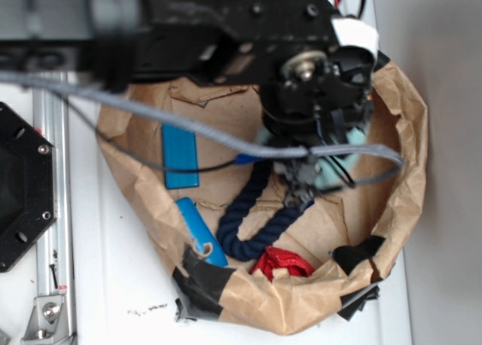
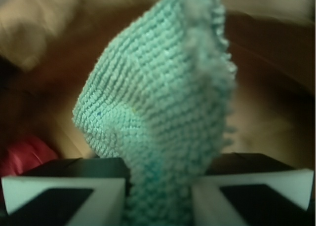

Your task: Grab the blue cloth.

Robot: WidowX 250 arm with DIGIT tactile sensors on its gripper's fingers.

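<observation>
The blue cloth [image 2: 158, 107], a pale teal terry rag, fills the middle of the wrist view and rises in a fold above my fingers. My gripper [image 2: 159, 194] is shut on its lower part, one finger pressing each side. In the exterior view the gripper [image 1: 305, 181] hangs inside the brown paper bag [image 1: 407, 179], and only small patches of the cloth [image 1: 331, 175] show beside the black arm, which hides the rest.
Inside the bag lie a dark navy twisted rope [image 1: 256, 217], a crumpled red thing [image 1: 280, 262] at the front wall, and two flat bright blue blocks [image 1: 181, 157] [image 1: 202, 230] at the left. A grey cable [image 1: 188, 123] crosses the bag. A metal rail [image 1: 47, 209] runs along the left.
</observation>
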